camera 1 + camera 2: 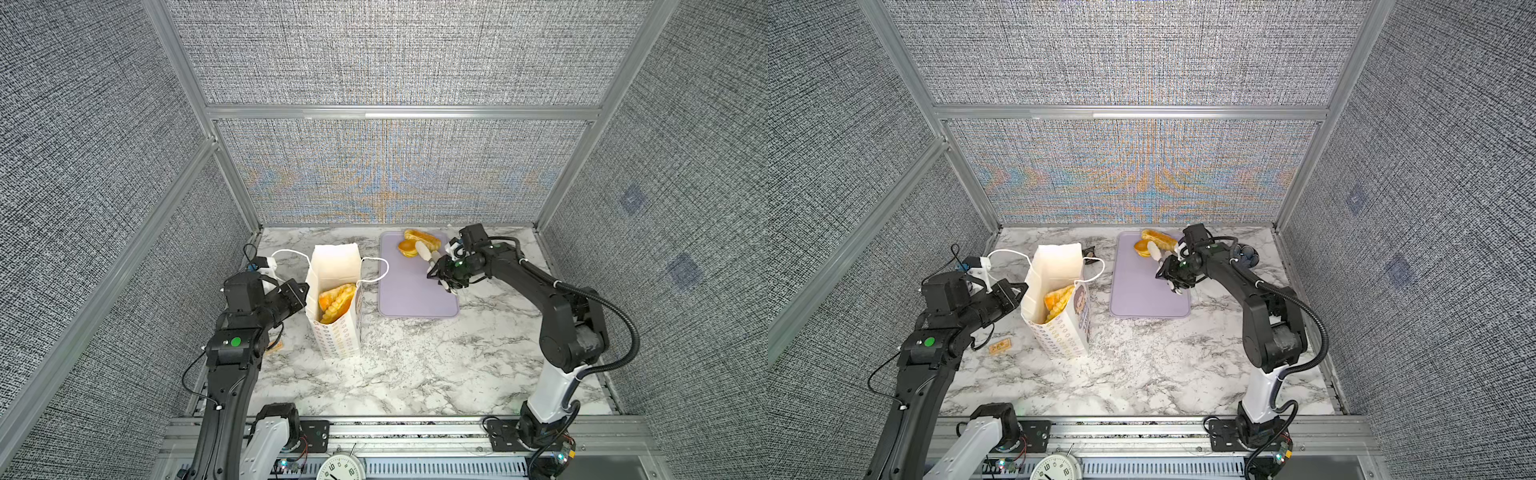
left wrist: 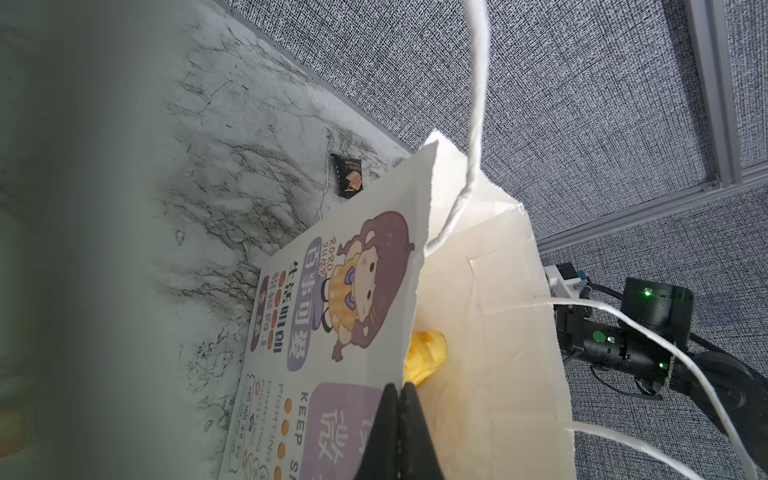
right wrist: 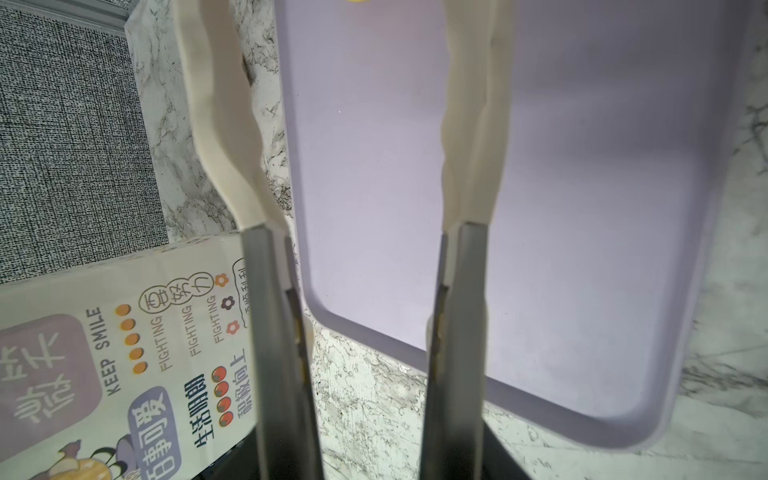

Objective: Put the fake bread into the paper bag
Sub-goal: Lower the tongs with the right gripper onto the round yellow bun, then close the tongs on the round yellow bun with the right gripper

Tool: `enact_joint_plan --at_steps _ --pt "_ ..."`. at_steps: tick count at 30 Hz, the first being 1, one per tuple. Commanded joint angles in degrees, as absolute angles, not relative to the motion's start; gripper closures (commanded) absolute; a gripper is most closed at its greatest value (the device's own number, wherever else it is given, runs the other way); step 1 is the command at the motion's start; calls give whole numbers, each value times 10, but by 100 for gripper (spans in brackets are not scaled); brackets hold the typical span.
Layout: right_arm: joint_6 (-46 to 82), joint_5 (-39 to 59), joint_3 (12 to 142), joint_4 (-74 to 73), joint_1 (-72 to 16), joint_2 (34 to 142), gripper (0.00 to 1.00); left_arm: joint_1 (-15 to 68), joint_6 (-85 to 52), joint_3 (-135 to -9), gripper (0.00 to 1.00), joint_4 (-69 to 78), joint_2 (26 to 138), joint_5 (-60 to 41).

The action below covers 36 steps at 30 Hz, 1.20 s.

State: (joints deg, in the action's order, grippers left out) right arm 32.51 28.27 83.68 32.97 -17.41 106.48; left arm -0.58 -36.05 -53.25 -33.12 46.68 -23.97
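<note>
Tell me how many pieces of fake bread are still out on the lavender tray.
2: a long loaf at the lavender tray's far edge and a round bun just in front. More sit inside the paper bag, partly hidden.

Grey woven wall panels (image 1: 374,54) in aluminium framing (image 1: 399,111) enclose a marble-patterned tabletop (image 1: 415,365), perhaps laminate.

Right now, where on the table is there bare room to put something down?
Free: marble in front of the paper bag and lavender tray; also the tray's near half. Crowded: tray's far end, with two breads and the right gripper.
</note>
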Motion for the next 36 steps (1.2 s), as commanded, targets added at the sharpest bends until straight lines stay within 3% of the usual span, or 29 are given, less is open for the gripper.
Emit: enact_joint_plan --at_steps 1,25,36 --pt "336 306 847 305 -173 1077 50 -7 -355 -537 100 -329 463 -236" --pt "362 326 937 298 -173 1189 49 -7 -352 -532 100 -331 463 -231" --pt "369 334 951 290 -173 1212 54 -7 -352 -532 100 -330 465 -231"
